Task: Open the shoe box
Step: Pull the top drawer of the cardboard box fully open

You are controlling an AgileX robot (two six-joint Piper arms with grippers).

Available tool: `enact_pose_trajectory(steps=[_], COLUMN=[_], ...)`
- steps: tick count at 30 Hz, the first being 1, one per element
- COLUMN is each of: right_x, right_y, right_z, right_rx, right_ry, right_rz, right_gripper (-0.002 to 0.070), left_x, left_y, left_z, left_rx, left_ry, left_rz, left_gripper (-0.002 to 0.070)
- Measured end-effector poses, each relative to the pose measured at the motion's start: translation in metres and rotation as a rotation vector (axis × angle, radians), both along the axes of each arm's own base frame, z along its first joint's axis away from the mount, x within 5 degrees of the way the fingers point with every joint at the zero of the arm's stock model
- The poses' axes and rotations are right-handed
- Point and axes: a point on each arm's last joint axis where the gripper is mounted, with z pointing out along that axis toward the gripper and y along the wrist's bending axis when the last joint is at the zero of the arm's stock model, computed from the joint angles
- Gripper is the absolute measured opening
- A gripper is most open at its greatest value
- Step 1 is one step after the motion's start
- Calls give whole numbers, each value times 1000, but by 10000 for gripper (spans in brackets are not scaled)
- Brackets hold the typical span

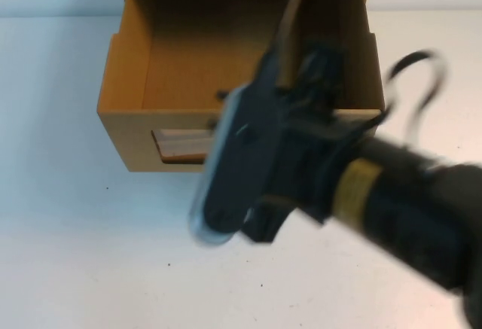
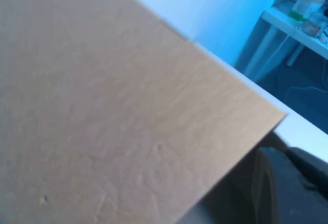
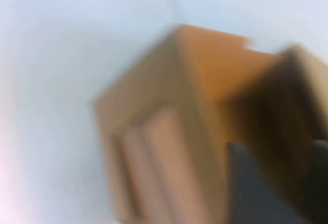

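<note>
Brown cardboard shoe box [image 1: 128,73] stands at 12 o'clock on the white table [image 1: 75,239]. Its top is open, and there is a cut-out window in its near wall.

Right gripper [image 1: 312,73] hangs over the box's 4 o'clock corner, with the arm entering from 4 o'clock. Its fingers [image 3: 251,183] are released and stand apart.

Left gripper [image 2: 294,185]: only a dark part shows, beside a tan cardboard panel [image 2: 128,106] that fills its wrist view. Cannot tell its grip state.

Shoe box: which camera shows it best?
High view: the whole open box shows. Left wrist: just one panel by the left gripper. Right wrist: only a corner, the right gripper hanging over it.
</note>
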Motion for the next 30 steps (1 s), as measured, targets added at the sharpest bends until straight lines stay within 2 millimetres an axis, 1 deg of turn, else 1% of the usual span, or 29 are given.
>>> enact_pose_trajectory(steps=[1,2,3,5,7,10,13,15,18,21,23,25,26,28,30], right_x=[-1,-2,-4,-9,-14,-20,-24,-27,-34,-44,-49,-54,-57,-61,-64], right_y=[-8,-15,-23,-40,-59,-89,-120,-138,-165,-186,-197,-208,-213,-222,-229], right_z=[7,14,22,37,51,65,73,75,77,70,58,41,34,16,1], right_rx=[19,36,59,112,164,233,285,311,368,409,412,410,421,443,471], right_ry=[-11,-20,-32,-49,-62,-54,-22,10,82,146,178,201,213,246,275], right_rz=[-25,-43,-61,-88,-122,-212,-338,-420,-494,-505,-506,-507,-508,-517,-527], right_gripper=[129,89,54,15,0,-8,-10,-11,-13,-13,-13,-13,-13,-13,-13], left_x=[-10,-17,-27,-47,-68,-96,-123,-139,-159,-177,-188,-203,-213,-229,-243], left_y=[1,2,4,8,11,18,25,29,34,37,39,42,45,50,56], left_z=[10,17,27,44,60,79,91,94,90,76,58,38,32,14,-2], left_rx=[6,11,17,30,43,71,102,126,154,190,221,245,250,251,256], left_ry=[-24,-46,-70,-116,-159,-211,-248,-257,-240,-199,-150,-110,-116,-132,-178], left_rz=[1,4,8,26,49,97,147,174,190,191,186,199,215,265,330], left_gripper=[-6,-6,-6,-6,-6,-6,-6,-6,-6,-6,-6,-6,-6,-6,-6])
